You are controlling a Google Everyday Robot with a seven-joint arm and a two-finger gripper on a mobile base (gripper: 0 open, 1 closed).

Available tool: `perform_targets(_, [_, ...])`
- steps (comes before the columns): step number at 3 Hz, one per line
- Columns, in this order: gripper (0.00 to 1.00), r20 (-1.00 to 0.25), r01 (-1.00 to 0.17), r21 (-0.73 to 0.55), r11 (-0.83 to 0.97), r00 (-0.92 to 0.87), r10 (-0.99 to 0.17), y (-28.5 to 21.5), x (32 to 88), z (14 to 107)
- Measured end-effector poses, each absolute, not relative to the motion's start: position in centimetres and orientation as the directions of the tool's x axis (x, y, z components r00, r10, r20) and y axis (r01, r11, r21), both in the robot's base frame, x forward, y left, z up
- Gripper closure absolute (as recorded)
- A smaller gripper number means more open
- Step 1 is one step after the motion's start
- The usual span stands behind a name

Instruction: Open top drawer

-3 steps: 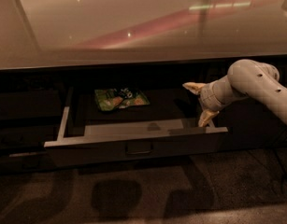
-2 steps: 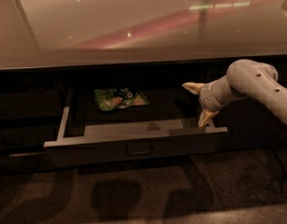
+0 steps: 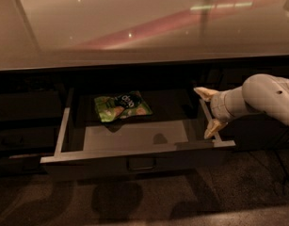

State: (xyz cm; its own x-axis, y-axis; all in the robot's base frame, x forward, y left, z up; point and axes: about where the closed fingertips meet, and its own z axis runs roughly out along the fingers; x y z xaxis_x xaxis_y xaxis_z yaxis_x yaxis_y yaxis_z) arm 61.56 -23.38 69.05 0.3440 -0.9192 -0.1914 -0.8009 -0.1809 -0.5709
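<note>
- The top drawer (image 3: 97, 166) stands pulled out from under the countertop (image 3: 134, 27), in the lower middle of the view.
- Its long axis runs left to right. Its front panel faces the camera, and the open tray points back into the dark cabinet.
- A small dark loop handle (image 3: 141, 164) sits at the centre of the front panel, with nothing holding it.
- The front is flat and dark grey. Its top edge and two side rails show as paler grey strips framing the opening.
- The tray floor (image 3: 134, 136) is smooth, matt and grey, lit towards the front and shadowed at the back.
- A crinkled green snack bag (image 3: 121, 106) lies flat on the back part of the tray, left of centre.
- The arm (image 3: 266, 94) comes in from the right edge as a rounded, pale, smooth shell, bent so that its wrist points left towards the drawer.
- The gripper (image 3: 209, 111) is at the drawer's right side, above the right rail (image 3: 222, 143).
- Its two pale tapered fingers (image 3: 204, 92) are spread wide with nothing between them. One is raised towards the back and the other dips to the rail; contact there cannot be made out.
- The countertop is glossy and beige with a pinkish reflected streak, and the floor (image 3: 134, 204) is dark and speckled.
</note>
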Motion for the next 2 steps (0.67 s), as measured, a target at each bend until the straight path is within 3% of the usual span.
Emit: perform_targets(2, [0.0, -0.19, -0.799, -0.571, -0.188, 0.352, -0.917, -23.15, 61.19, 68.94])
